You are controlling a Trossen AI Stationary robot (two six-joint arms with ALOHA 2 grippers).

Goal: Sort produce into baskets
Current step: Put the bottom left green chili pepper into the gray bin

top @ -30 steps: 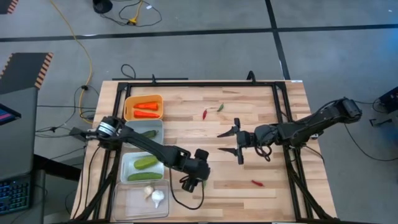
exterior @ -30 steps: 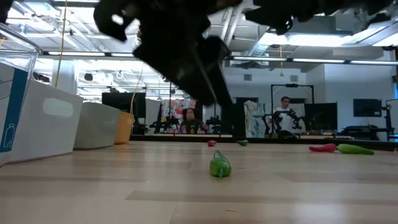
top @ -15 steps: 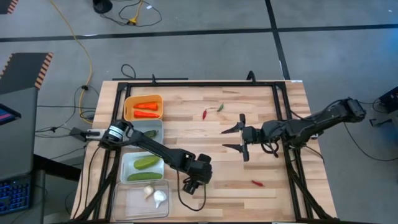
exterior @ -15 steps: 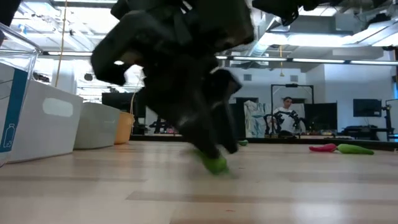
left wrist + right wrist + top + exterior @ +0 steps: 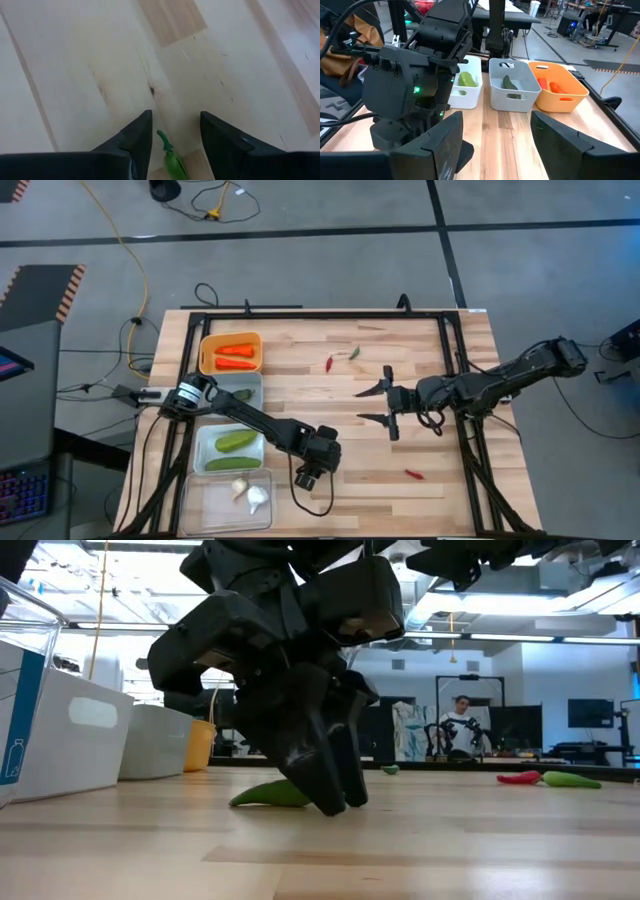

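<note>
**Left jaws straddling a green chili; right jaws wide apart over mid-worktop**

While the left gripper (image 5: 306, 479) stands tip-down on the worktop (image 5: 400, 350) near its front edge, just beside the clear basket (image 5: 205, 508), its jaws are partly apart, with a green chili pepper (image 5: 171, 161) lying between them. From the left wrist view, a gap shows on each side of the pepper's stem; whether either finger touches the pepper body cannot be told. From the low view, the pepper (image 5: 270, 795) lies flat on the wood, one end hidden behind the dark fingers (image 5: 330, 775), whose tips reach the surface.

The right gripper (image 5: 375, 406) hangs above the middle of the worktop, toward its right edge, jaws spread wide and holding nothing.

Basket positions, along the left edge of the worktop from back to front:
- yellow-orange basket (image 5: 207, 342): holds orange carrots (image 5: 236, 356).
- grey basket (image 5: 254, 380): holds a dark green pepper (image 5: 510, 83).
- white basket (image 5: 200, 448): holds two green cucumbers (image 5: 234, 441).
- clear basket: holds garlic bulbs (image 5: 254, 497).

Loose produce on the worktop:
- a red chili (image 5: 329, 363) and a green chili (image 5: 354, 352), close together near the back edge.
- a second red chili (image 5: 413, 474), toward the front right corner.
</note>
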